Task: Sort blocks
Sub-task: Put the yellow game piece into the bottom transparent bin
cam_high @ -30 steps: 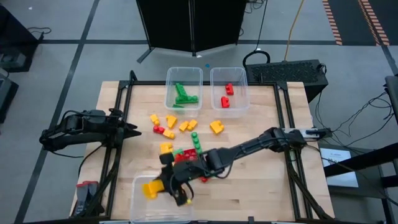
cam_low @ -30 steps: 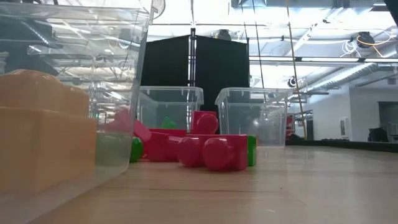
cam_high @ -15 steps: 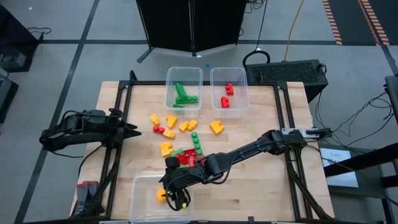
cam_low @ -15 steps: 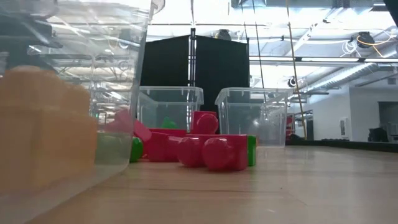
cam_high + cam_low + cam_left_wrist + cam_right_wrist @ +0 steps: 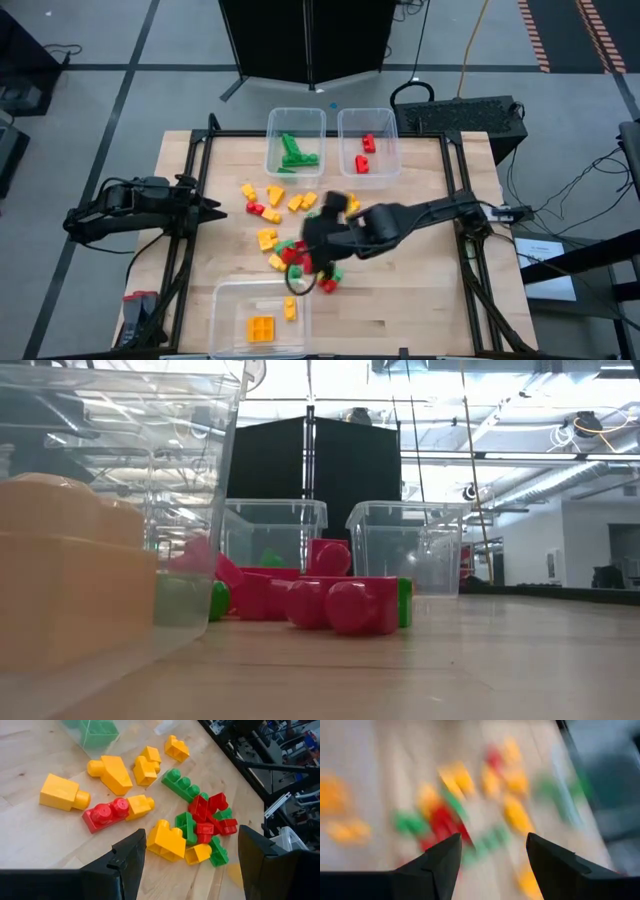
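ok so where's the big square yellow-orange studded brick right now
In the high view the big square yellow-orange studded brick lies inside the clear plastic tub at the table's near edge, left of centre, beside a smaller yellow brick.

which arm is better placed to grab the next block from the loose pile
Right. The right gripper hangs open directly over the pile of small red, green and yellow plastic studded bricks mid-table. The left gripper, open, waits at the wooden table's left edge, farther from the pile.
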